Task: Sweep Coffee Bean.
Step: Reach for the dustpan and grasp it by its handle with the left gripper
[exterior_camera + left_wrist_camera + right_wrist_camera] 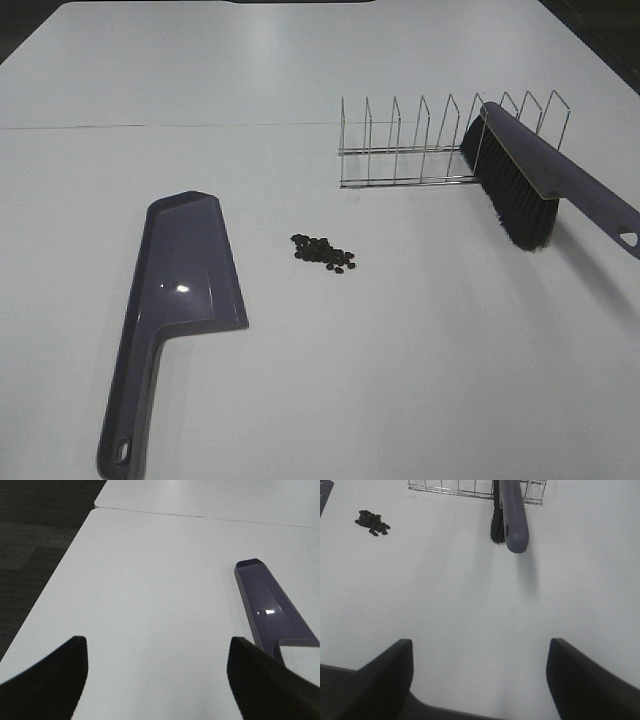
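Coffee bean heap [324, 254] on bench [450, 360], near dustpan [190, 270]; brush [520, 190] well apart from dustpan; left tool [157, 645] and right tool [480, 644] wide, empty; step: apparently opening reach, likely needing both handles grasped

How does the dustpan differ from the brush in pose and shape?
The dustpan lies flat on the table; the brush is propped on the wire rack. The dustpan is a wide, bare scoop; the brush is narrow with black bristles. Both are purple, with a hole at the handle end.
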